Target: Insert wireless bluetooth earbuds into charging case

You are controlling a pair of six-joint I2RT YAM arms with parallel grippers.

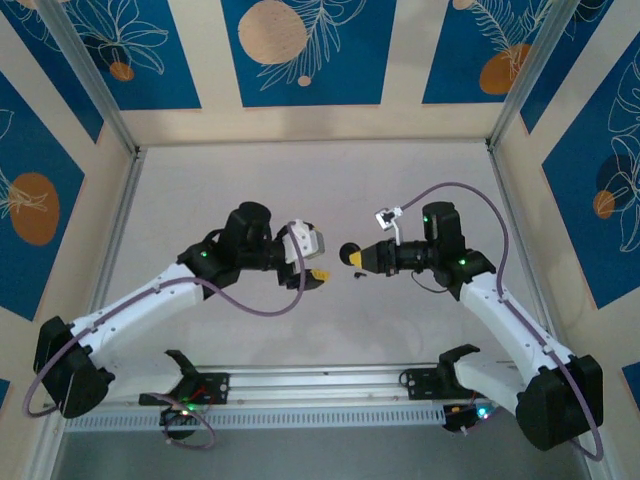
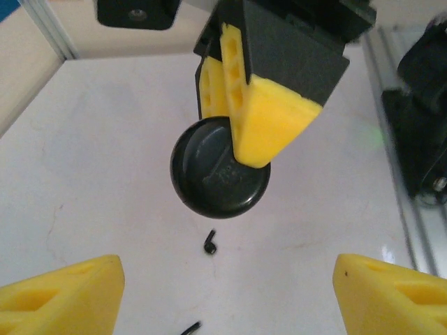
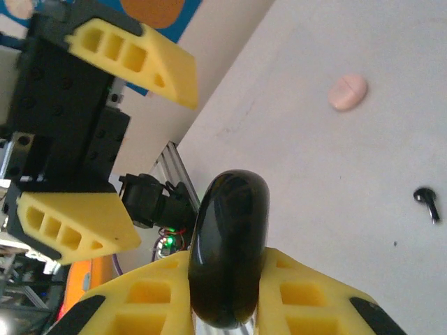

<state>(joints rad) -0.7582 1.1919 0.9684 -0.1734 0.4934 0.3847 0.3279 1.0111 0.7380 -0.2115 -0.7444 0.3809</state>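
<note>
My right gripper (image 3: 227,259) is shut on a black round charging case (image 3: 230,209), held edge-on above the table and closed. In the left wrist view the same case (image 2: 209,174) hangs from the right gripper's yellow fingers (image 2: 272,129). My left gripper (image 2: 227,279) faces it a short way off, open wide with nothing between its fingers. A black earbud (image 2: 210,243) lies on the table under the case, and a second black one (image 2: 190,326) shows partly at the frame's bottom edge. From above, the two grippers (image 1: 316,273) (image 1: 356,260) nearly meet mid-table.
A pale pink rounded piece with a seam (image 3: 348,91) lies on the table beyond the case; I cannot tell whether it is an earbud or a case. The aluminium rail (image 1: 320,380) with the arm bases runs along the near edge. Walls enclose the table.
</note>
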